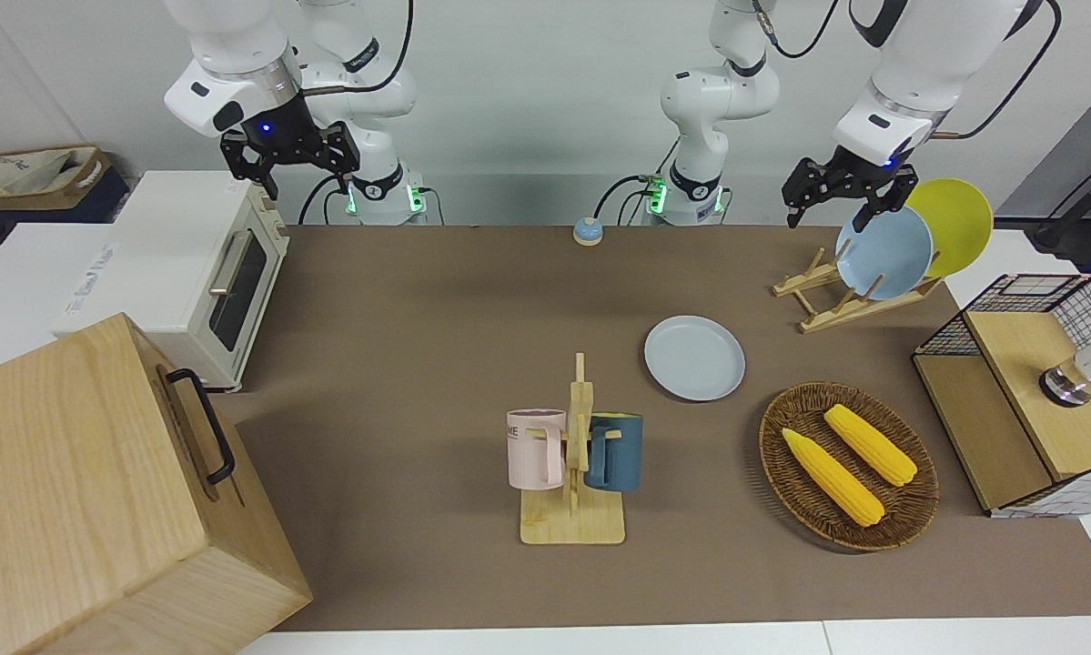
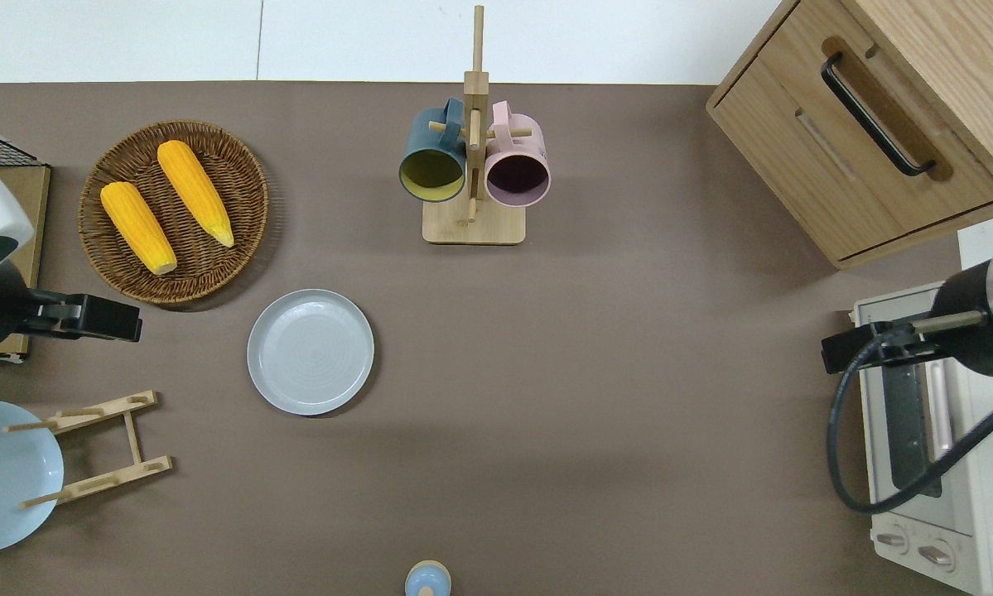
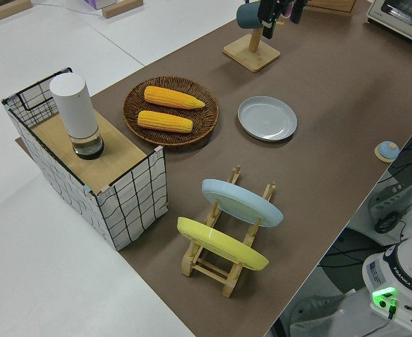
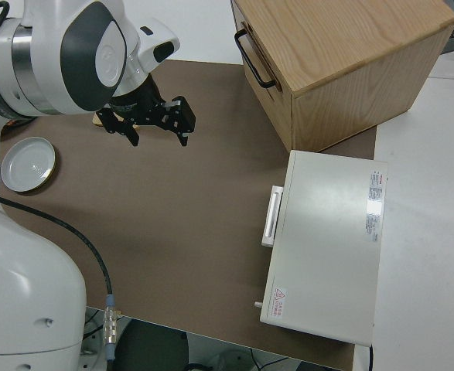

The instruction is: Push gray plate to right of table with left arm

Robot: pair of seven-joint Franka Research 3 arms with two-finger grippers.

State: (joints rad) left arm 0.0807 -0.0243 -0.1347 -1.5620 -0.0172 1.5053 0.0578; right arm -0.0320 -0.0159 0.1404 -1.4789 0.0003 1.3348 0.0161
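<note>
The gray plate [image 2: 310, 351] lies flat on the bench [image 2: 595, 397], at three o'clock overhead from the left arm's fingers [image 1: 863, 221], which hang spread, well apart from it, by the plate rack [image 2: 103, 448]. The right arm is parked.
</note>
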